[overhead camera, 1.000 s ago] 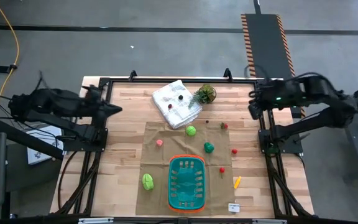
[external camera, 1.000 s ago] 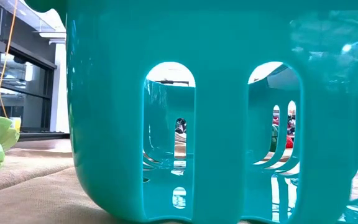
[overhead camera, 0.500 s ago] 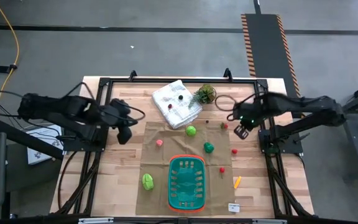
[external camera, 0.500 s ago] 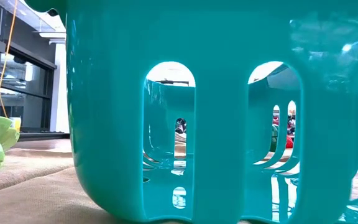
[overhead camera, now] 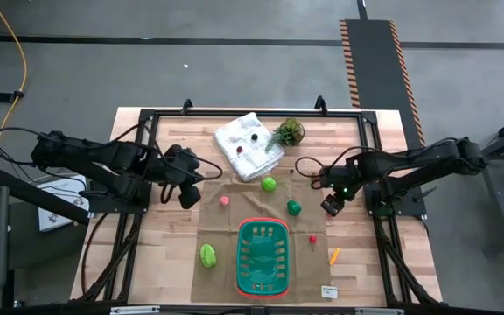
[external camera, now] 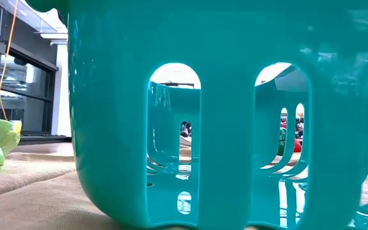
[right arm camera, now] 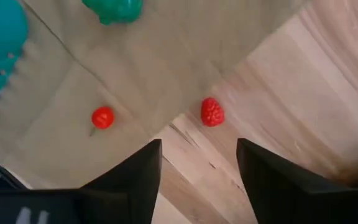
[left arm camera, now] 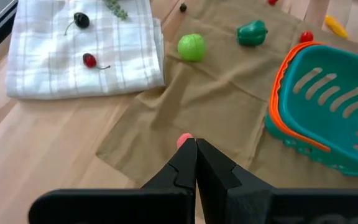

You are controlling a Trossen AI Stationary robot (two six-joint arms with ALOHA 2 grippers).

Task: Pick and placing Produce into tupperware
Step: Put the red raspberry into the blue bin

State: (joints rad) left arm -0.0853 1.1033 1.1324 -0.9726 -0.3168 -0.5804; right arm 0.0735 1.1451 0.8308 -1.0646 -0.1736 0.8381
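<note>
While basket [overhead camera: 262, 256] lies lengthwise toward table's near edge, carrot [overhead camera: 333, 255] angled

We see two matte black jointed arms with looping black cables, a small green light on the right one, and each claw [left arm camera: 195, 163] [right arm camera: 197, 171] ending in flat, dark, wedge-shaped fingers.

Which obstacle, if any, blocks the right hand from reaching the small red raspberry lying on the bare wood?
Probably none. The right hand hangs open, with the raspberry just ahead of its fingers and only bare table around it, so a reach looks feasible.
</note>
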